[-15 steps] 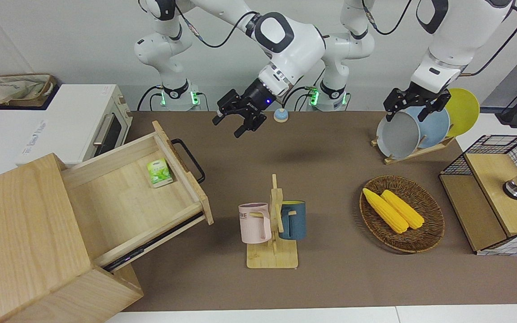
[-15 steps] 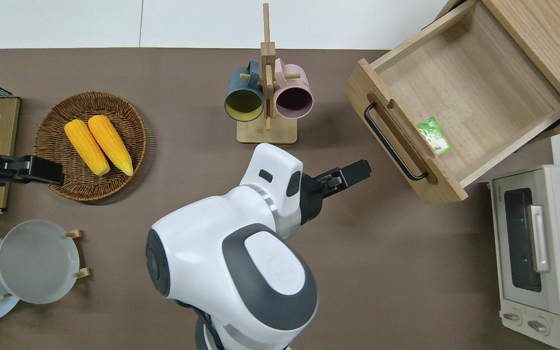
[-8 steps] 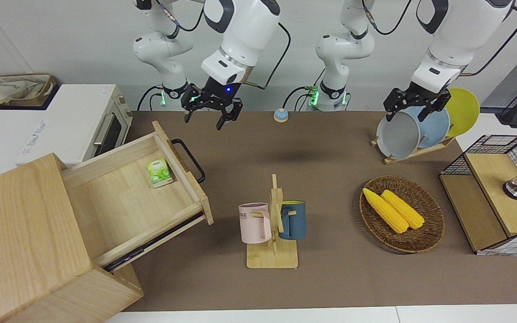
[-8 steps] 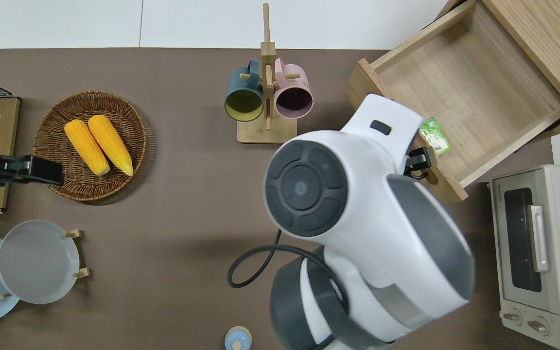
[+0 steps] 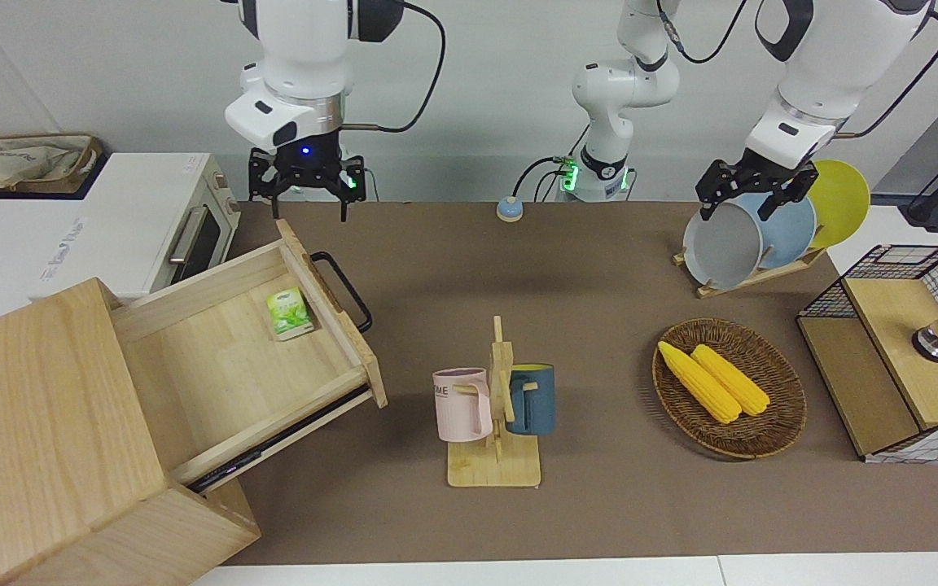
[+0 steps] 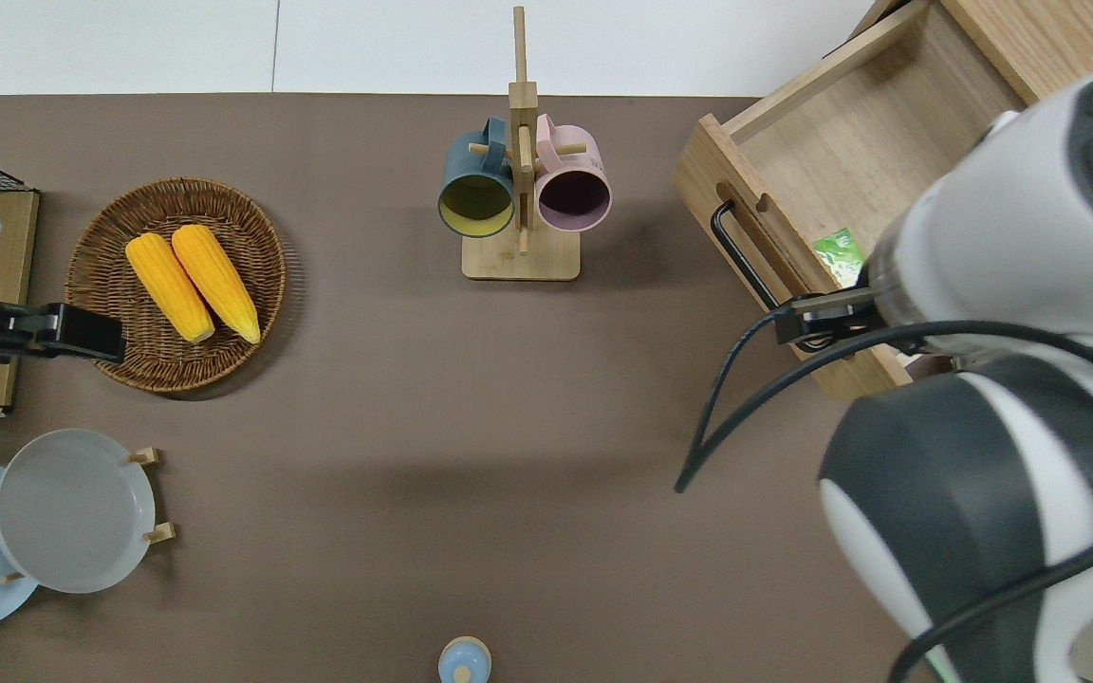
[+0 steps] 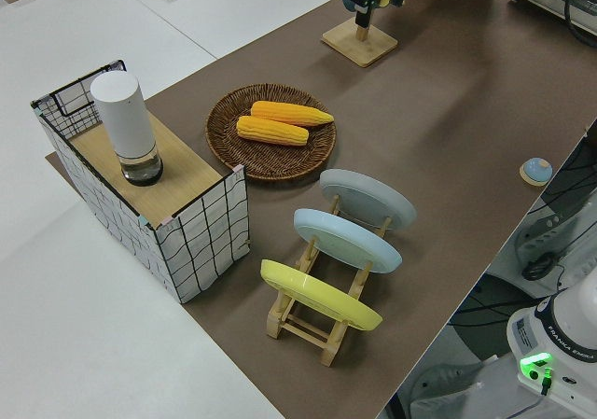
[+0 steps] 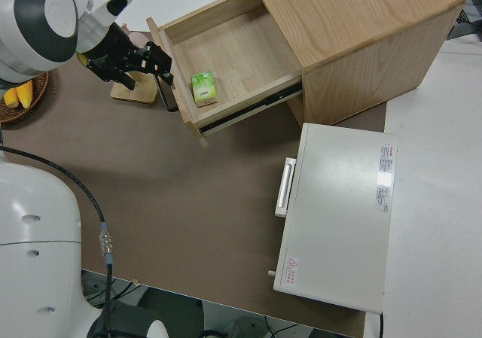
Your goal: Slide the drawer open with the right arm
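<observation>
The big wooden box (image 5: 37, 439) fills the right arm's end of the table, and its drawer (image 5: 249, 366) stands pulled well out, open to the camera, black loop handle (image 5: 343, 289) on the front panel facing the middle of the table. Just beside the box, nearer the robots, sits the white toaster oven (image 5: 123, 224). The right arm (image 5: 298, 57) hangs tall over that corner, and its gripper (image 5: 308, 191), blue light glowing at the wrist, points down with its fingers spread wide and nothing between them; the overhead view is blocked by the arm's own bulk, so exactly what it is over cannot be told, but the right side view puts it close by the drawer's front panel, clear of the handle. The left arm (image 5: 819, 73) is parked, its gripper (image 5: 750, 191) apparently with fingers apart. Mid-table stands the mug rack (image 5: 497, 423), a pink mug (image 5: 462, 404) and a blue mug (image 5: 530, 399) hanging on it. Toward the left arm's end, the wicker basket (image 5: 778, 427) holds two corn cobs (image 5: 713, 380). And inside the drawer, against the front panel, lies a small green packet (image 5: 288, 313).
</observation>
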`<state>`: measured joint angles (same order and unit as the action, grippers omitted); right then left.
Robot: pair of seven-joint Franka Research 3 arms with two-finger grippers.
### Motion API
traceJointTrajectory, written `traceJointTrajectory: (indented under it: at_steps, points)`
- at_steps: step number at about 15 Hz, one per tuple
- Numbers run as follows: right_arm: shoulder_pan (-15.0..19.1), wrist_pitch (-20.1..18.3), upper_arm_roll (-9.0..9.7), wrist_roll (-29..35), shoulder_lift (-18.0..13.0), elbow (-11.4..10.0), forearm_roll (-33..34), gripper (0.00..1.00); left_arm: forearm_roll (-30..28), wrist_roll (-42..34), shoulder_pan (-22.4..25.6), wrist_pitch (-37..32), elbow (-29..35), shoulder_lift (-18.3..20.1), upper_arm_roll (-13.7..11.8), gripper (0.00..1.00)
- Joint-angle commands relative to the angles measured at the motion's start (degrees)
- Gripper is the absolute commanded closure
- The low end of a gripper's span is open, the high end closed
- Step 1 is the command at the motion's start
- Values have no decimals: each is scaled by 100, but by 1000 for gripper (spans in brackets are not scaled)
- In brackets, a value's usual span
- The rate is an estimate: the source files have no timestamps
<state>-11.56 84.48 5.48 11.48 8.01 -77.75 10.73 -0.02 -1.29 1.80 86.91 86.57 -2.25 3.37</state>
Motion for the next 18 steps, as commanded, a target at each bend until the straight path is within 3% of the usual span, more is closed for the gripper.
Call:
traceJointTrajectory:
  at_steps: [1, 5, 9, 18]
  points:
    - [592, 104, -21, -777, -159, -178, -579, 15, 98, -56, 31, -113, -140, -65, 40, 7]
    - [699, 34, -451, -998, -212, -284, -1046, 15, 98, -56, 31, -113, -140, -65, 40, 7]
    - [717, 43, -680, -1157, -195, -293, -1117, 13, 98, -56, 31, -113, -149, -65, 40, 7]
    - [752, 183, -715, -1069, -72, -284, -1099, 13, 98, -56, 31, -113, -149, -65, 40, 7]
